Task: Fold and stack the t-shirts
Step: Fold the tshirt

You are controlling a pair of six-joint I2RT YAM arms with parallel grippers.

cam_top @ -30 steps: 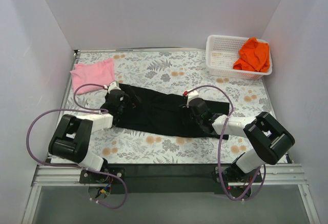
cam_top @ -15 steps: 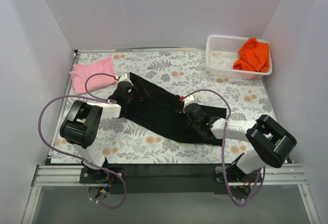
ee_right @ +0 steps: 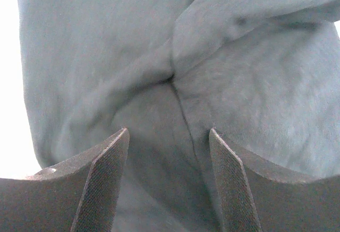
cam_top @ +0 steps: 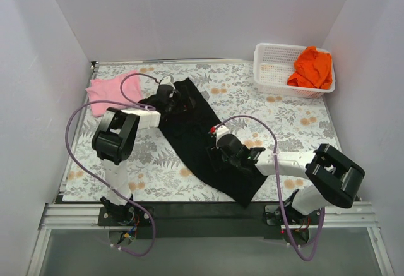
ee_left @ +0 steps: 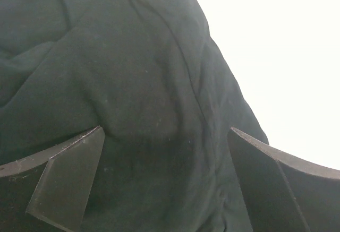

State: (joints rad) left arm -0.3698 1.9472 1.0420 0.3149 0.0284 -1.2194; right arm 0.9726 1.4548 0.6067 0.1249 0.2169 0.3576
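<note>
The black t-shirt [cam_top: 192, 131] is folded into a long strip that lies slanted from the far left to the near right edge. My left gripper [cam_top: 169, 96] sits open at its far end, and black cloth [ee_left: 133, 72] bulges between the fingers around my left gripper [ee_left: 164, 131]. My right gripper [cam_top: 221, 153] presses on the strip toward its near end, part open, with no cloth pinched in my right gripper [ee_right: 169, 131]. The pink t-shirt [cam_top: 104, 94] lies folded at the far left. The orange t-shirt [cam_top: 312, 66] sits in the basket. The blue chest mark is hidden.
The white mesh basket [cam_top: 270, 67] stands at the far right corner. The flowered tablecloth [cam_top: 284, 115] covers the table. White walls close in the left, back and right sides. The left arm's cable loops over the pink t-shirt.
Both grippers swung the black strip from lying crosswise to slanted: the left gripper moved away toward the back, the right gripper moved left and nearer. The near end now reaches the table's front edge.
</note>
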